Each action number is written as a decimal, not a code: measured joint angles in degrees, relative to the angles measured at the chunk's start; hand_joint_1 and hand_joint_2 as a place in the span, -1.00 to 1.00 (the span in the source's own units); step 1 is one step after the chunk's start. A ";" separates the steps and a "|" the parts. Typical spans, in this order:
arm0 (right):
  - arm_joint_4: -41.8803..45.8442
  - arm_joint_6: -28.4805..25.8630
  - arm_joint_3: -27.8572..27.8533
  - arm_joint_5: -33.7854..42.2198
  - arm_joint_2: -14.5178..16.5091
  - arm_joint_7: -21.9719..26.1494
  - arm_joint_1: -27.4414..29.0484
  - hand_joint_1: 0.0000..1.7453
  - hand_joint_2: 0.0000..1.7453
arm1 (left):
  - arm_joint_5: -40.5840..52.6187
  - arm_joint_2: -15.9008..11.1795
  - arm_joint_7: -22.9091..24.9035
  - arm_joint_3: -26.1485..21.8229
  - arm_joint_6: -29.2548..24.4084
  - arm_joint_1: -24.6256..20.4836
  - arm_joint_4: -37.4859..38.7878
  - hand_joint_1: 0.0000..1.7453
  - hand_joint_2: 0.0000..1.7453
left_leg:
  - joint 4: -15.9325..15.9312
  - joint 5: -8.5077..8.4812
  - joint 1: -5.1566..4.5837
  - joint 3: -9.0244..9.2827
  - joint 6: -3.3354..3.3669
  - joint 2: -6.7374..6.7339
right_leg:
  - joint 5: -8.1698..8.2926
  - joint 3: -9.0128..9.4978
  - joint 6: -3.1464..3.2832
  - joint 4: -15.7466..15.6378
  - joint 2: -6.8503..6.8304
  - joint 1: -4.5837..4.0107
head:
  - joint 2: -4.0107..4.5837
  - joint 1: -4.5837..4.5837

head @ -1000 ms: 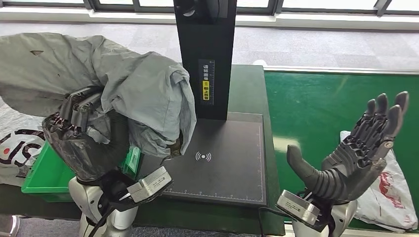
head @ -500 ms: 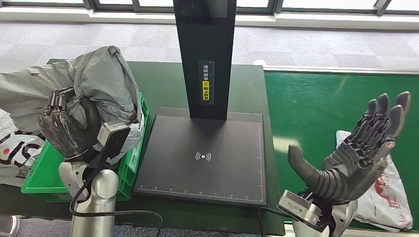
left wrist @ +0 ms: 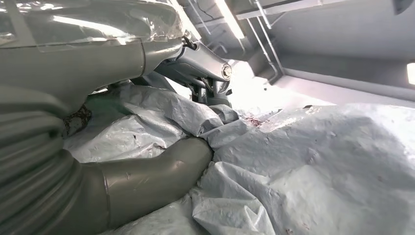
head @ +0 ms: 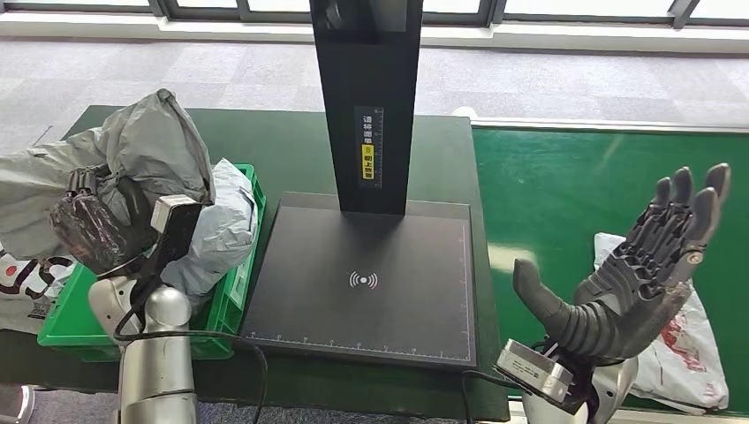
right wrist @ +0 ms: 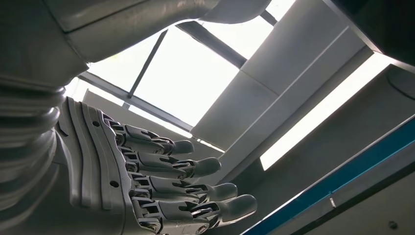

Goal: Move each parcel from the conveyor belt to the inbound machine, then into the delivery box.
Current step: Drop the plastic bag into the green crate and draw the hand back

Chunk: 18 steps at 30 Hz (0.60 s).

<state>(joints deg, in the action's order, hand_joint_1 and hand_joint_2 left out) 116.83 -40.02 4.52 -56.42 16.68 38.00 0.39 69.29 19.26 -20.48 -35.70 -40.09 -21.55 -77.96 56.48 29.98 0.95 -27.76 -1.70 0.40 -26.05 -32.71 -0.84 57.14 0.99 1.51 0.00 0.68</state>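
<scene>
The left hand (head: 88, 231) grips a crumpled grey plastic parcel (head: 155, 146), its dark fingers (head: 81, 184) curled into the folds of the bag. In the left wrist view the thick grey thumb (left wrist: 156, 174) presses into the same wrinkled grey film (left wrist: 318, 161), with the bag bunched all around it. The parcel hangs over the green delivery box (head: 231, 296), and its lower bulge rests against the box rim on the side nearest the inbound machine. The box sits on the dark green desk (head: 291, 150), just left of the machine's black scan plate (head: 371, 291), which carries a white wireless symbol (head: 363, 280) near its middle. A black upright post (head: 366, 97) with a yellow label rises from the far edge of that plate. Left of the box lies another bag, white with red and black print (head: 26, 274), partly hidden by the parcel.

The right hand (head: 636, 265) is held up to the right of the scan plate, palm turned inward, fingers (head: 684, 199) spread and thumb apart, holding nothing. The right wrist view shows those fingers (right wrist: 195, 166) extended side by side against the ceiling. Beneath this hand runs the green conveyor belt (head: 565, 185), to the right of the machine, and on it lies a white plastic parcel with red marking (head: 698, 344), partly hidden by the hand.
</scene>
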 joint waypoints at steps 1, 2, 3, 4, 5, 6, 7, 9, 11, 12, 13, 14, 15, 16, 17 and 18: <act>-0.06 0.00 0.00 0.01 0.00 -0.08 -0.01 -1.00 1.00 | 0.79 0.01 -0.31 -1.14 0.00 -0.58 0.85 -0.24 1.00 | 0.00 0.00 0.00 0.00 0.00 0.00 | 0.00 0.00 0.00 0.00 0.00 0.00 | 0.00 0.00; -0.14 0.00 0.00 0.02 0.00 -0.12 -0.02 -1.00 1.00 | 1.46 0.01 -0.73 -2.30 -0.01 -1.20 1.66 -0.36 1.00 | 0.00 0.00 0.00 -0.01 0.00 0.00 | 0.00 0.00 0.00 0.00 0.00 0.00 | 0.00 0.00; -0.22 0.00 0.00 0.02 0.00 -0.13 -0.02 -1.00 1.00 | 2.00 0.02 -1.15 -3.52 -0.01 -1.86 2.41 -0.36 1.00 | 0.00 0.00 0.00 -0.04 0.00 0.00 | 0.00 0.00 0.00 0.00 0.00 0.00 | 0.00 0.00; -0.31 0.00 0.00 0.03 0.00 -0.11 -0.03 -1.00 1.00 | 2.34 0.02 -1.52 -4.69 -0.01 -2.49 3.06 -0.36 1.00 | 0.00 0.00 0.00 -0.06 0.00 0.00 | 0.00 0.00 0.00 0.01 0.00 0.00 | 0.00 0.01; -0.38 0.00 0.00 0.03 0.00 -0.10 -0.04 -1.00 1.00 | 2.52 0.02 -1.77 -5.73 -0.01 -3.03 3.58 -0.36 1.00 | 0.00 0.00 0.00 -0.06 0.00 -0.01 | 0.00 0.00 0.00 0.01 0.00 0.00 | 0.00 0.01; -0.44 0.00 0.00 0.03 0.00 -0.09 -0.04 -1.00 1.00 | 2.60 0.02 -1.90 -6.51 -0.01 -3.44 3.96 -0.52 1.00 | 0.00 0.00 0.00 -0.05 0.00 0.00 | 0.00 -0.01 0.00 0.01 0.00 0.00 | 0.00 0.01; -0.48 0.00 0.00 0.03 0.00 -0.07 -0.05 -1.00 1.00 | 2.63 0.02 -1.99 -7.10 -0.02 -3.71 4.29 -0.68 1.00 | 0.00 0.00 0.00 -0.02 0.00 0.01 | 0.00 -0.01 0.00 0.01 0.00 0.00 | 0.00 0.01; -0.53 0.00 0.00 0.04 0.00 -0.01 -0.05 -1.00 1.00 | 2.68 0.02 -2.14 -7.90 -0.02 -4.03 4.84 -1.00 1.00 | 0.00 -0.01 0.00 0.00 0.00 0.02 | 0.00 -0.01 0.00 0.01 -0.02 0.00 | 0.00 0.00; -0.58 0.00 0.00 0.14 0.00 0.04 -0.06 -1.00 1.00 | 2.57 0.03 -2.92 -8.69 -0.02 -4.40 5.29 -1.00 1.00 | 0.00 0.00 0.00 -0.01 0.00 0.02 | 0.00 -0.01 0.00 0.01 -0.01 0.00 | 0.00 0.00; -0.62 0.00 0.00 0.22 0.00 0.04 -0.07 -1.00 1.00 | 2.33 0.04 -3.67 -9.20 -0.02 -4.68 5.48 -1.00 1.00 | 0.00 0.00 0.00 -0.01 0.00 0.02 | 0.00 -0.01 0.00 0.00 -0.01 0.00 | 0.00 0.00; -0.66 0.00 0.00 0.28 0.00 0.05 -0.07 -1.00 1.00 | 1.94 0.06 -4.56 -9.77 -0.02 -5.00 5.66 -1.00 1.00 | 0.00 0.00 0.00 -0.01 0.00 0.02 | 0.00 -0.01 0.00 0.00 -0.01 0.00 | 0.00 0.00; -0.70 0.00 0.00 0.32 0.00 0.05 -0.08 -1.00 1.00 | 1.37 0.08 -5.51 -10.39 -0.02 -5.32 5.81 -1.00 1.00 | 0.00 0.00 0.00 -0.02 0.00 0.02 | 0.00 -0.01 0.00 0.00 -0.01 0.00 | 0.00 0.00; -0.75 0.00 0.00 0.34 0.00 0.03 -0.09 -1.00 1.00 | 0.67 0.09 -6.45 -11.00 -0.02 -5.61 5.95 -1.00 1.00 | 0.00 0.00 0.00 -0.02 0.00 0.02 | 0.00 -0.01 0.00 0.00 -0.02 0.00 | 0.00 0.00; -0.81 0.00 0.00 0.31 0.00 -0.03 -0.11 -1.00 1.00 | -0.17 0.10 -7.43 -11.57 -0.02 -5.87 6.05 -1.00 1.00 | 0.00 0.00 0.00 -0.03 0.00 0.02 | 0.00 -0.01 0.00 0.00 -0.02 0.00 | 0.00 0.00; -0.90 0.00 0.00 0.26 0.00 -0.13 -0.12 -1.00 1.00 | -1.16 0.10 -8.53 -12.12 -0.02 -6.09 6.11 -1.00 1.00 | 0.00 0.00 0.00 -0.05 0.00 0.02 | 0.00 -0.01 0.00 0.00 -0.02 0.00 | 0.00 0.00; -0.99 0.00 0.00 0.16 0.00 -0.26 -0.14 -1.00 1.00 | -2.21 0.10 -9.63 -12.56 -0.02 -6.25 6.15 -1.00 1.00 | 0.00 0.00 0.00 -0.08 0.00 0.02 | 0.00 -0.01 0.00 0.00 -0.02 0.00 | 0.00 0.00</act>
<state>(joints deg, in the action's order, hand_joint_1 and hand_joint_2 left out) 115.84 -40.02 4.52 -56.25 16.68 37.74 0.25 67.08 19.37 -30.11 -48.26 -40.11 -27.80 -71.81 56.48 29.98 0.95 -27.84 -1.70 0.42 -26.05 -32.72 -0.84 57.14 0.98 1.51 0.00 0.68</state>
